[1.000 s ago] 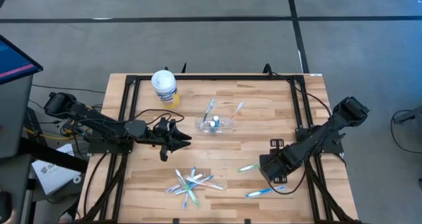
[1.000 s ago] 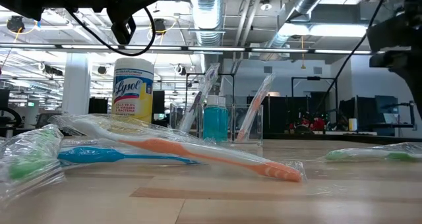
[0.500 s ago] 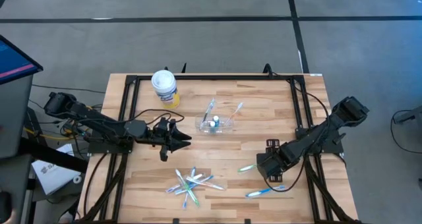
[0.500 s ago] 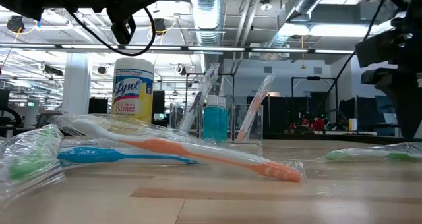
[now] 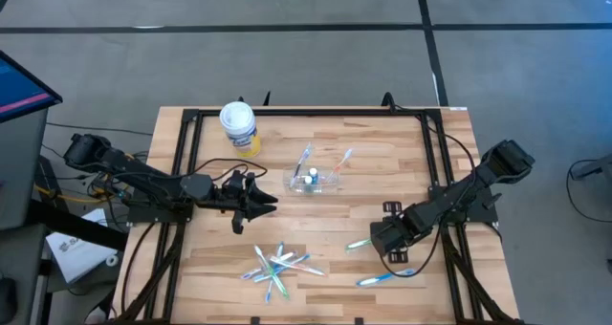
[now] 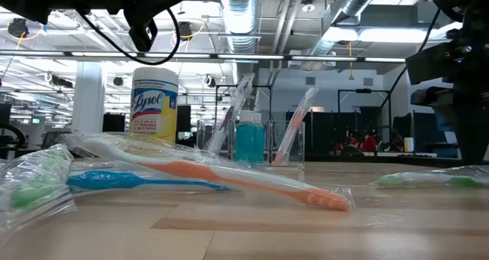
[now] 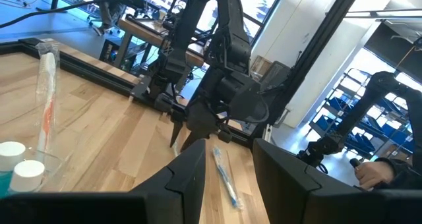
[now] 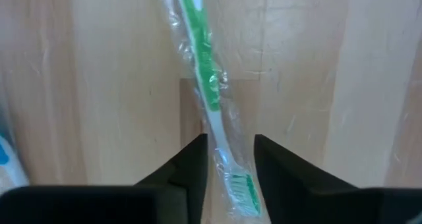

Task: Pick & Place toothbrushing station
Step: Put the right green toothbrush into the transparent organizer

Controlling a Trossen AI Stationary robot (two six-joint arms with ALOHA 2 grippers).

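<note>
table (image 5: 402, 162): big light wood top with a black frame round it, everything sat on this

left arm (image 5: 143, 186): stretched in from the left side, just waiting; its gripper (image 5: 263, 203) hung above the wood, well clear of the cup, fingers a bit apart with nothing between them

right arm (image 5: 469, 196): reached in from the right edge, bent down toward the near right part of the table

right gripper (image 8: 227, 159): down low straddling the green toothbrush, one finger each side, the wrapper passing through the gap. Couldn't tell if it was actually pinching it or just parked around it

white tub (image 5: 238, 126): yellow label, white lid, stood upright near the far left corner, well apart from both arms

cup (image 5: 313, 180): small, clear, about mid table, with a couple of toothbrushes leaning out of it and a teal tube (image 6: 249, 141) with a white cap standing inside

pile of toothbrushes (image 5: 279, 265): loose heap of blue, green and white ones in clear wrappers near the front edge, crossing over each other

green toothbrush (image 8: 206, 85): slim, green and white handle, sealed in crinkly clear plastic, lay flat on the wood near the right side, bristle end between the fingers

blue toothbrush (image 5: 381, 278): also wrapped, flat just in front of the right gripper, not touching it

orange toothbrush (image 6: 229, 177): wrapped, lay right in front of the low camera, blocking part of the cup's base
</note>
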